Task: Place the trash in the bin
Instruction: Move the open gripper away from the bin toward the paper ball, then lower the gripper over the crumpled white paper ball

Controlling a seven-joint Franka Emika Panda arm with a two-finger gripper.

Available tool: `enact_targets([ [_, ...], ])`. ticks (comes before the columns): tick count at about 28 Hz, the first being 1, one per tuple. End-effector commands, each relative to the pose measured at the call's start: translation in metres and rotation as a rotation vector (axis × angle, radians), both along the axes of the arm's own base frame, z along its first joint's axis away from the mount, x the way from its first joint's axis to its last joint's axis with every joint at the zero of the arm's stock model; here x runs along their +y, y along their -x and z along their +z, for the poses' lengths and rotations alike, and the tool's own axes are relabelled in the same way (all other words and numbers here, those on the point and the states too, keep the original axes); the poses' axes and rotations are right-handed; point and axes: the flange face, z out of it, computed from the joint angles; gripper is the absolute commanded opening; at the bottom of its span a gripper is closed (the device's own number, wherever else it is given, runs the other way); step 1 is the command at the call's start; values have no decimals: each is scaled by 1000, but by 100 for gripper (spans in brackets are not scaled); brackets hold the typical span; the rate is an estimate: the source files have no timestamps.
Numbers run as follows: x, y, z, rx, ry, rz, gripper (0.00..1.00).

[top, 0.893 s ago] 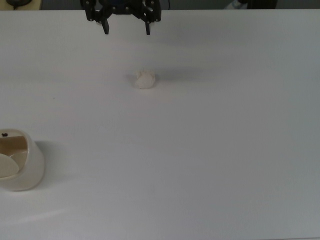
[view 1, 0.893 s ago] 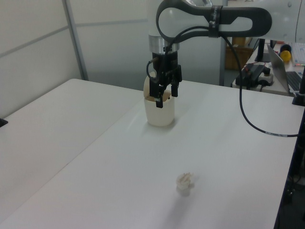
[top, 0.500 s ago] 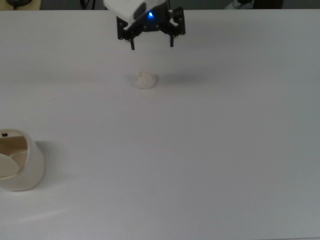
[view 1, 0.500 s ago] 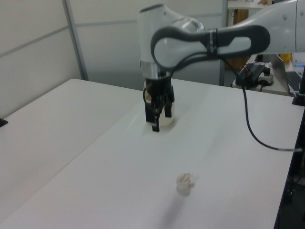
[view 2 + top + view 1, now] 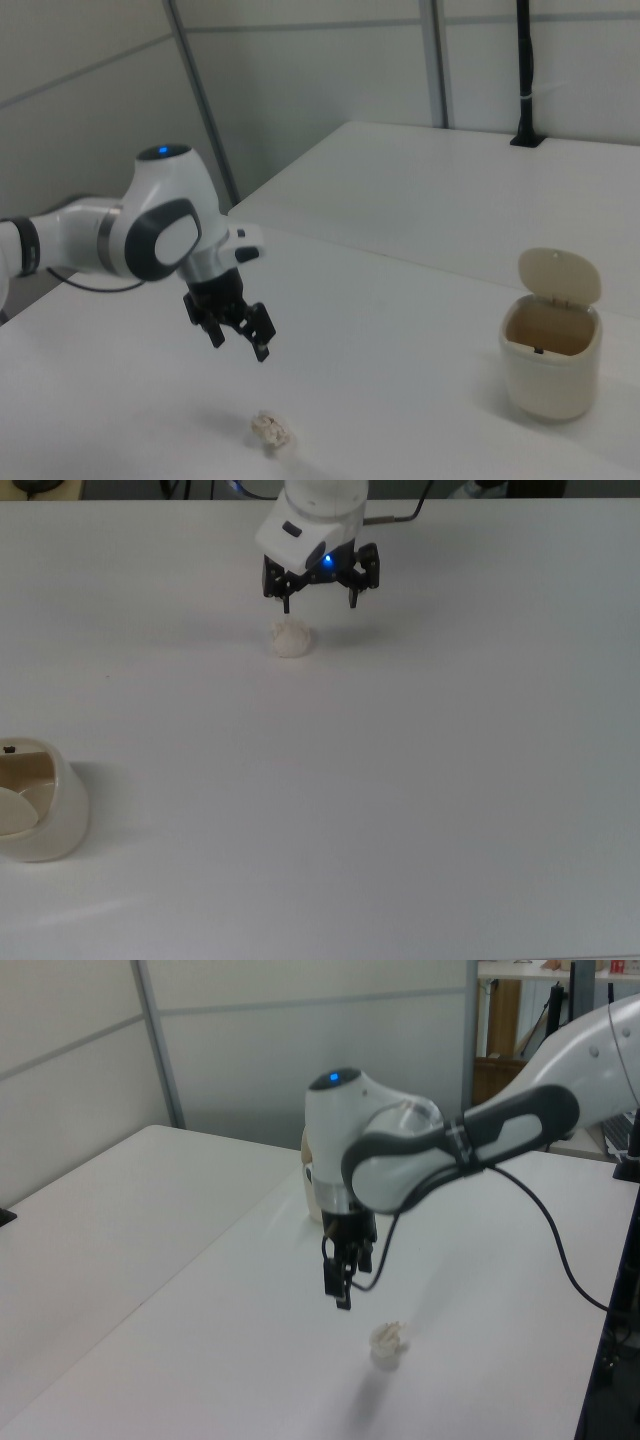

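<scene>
Tool [image 5: 319,605] fingers spread, nothing between them, hanging above the white surface [image 5: 420,780] with tips pointing down. In the top view it sits just toward the surface's far edge from the paper wad [image 5: 291,638], not touching it; the right view shows a clear air gap between tool [image 5: 237,340] and wad [image 5: 270,430].

Wad lies alone on the surface, nearer the far edge in the top view (lumpy, off-white, low contrast against the surface).

Bin [image 5: 38,800] stands upright at the top view's left edge of the surface, well apart from wad and tool. Flap [image 5: 558,272] is tipped up in the right view, tan inside showing. In the left view the arm [image 5: 400,1150] hides most of the bin.
</scene>
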Motion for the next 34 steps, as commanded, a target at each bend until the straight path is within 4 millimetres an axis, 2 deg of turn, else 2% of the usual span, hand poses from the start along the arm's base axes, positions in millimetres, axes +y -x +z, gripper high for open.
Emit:
enact_targets([
  [1, 1, 16, -26, -21, 18, -26, 100],
  [12, -1, 22, -70, -12, 49, 2, 100],
  [26, -19, 14, -93, -17, 73, 2, 100],
  [34, -33, 7, -120, -11, 110, 23, 98],
])
